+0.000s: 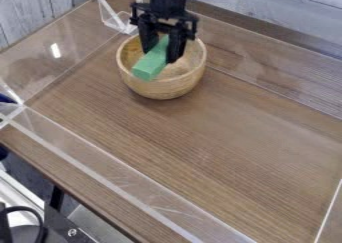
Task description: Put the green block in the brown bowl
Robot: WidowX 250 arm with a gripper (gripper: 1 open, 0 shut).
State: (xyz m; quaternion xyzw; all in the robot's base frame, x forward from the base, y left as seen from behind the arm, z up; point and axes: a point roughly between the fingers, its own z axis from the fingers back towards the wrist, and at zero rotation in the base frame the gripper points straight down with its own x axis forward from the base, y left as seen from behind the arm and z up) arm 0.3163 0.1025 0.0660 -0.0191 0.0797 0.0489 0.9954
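The brown bowl [170, 78] stands on the wooden table toward the back, left of centre. Directly over its opening hangs my black gripper [160, 42], its two fingers shut on the upper end of the green block [151, 60]. The block hangs tilted, its lower end sticking out over the bowl's rim at the front left. Whether that lower end touches the bowl's rim cannot be told.
A small clear folded plastic piece [118, 14] lies just behind the bowl at the back left. A low clear acrylic wall [54, 147] rims the wooden tabletop [201, 157].
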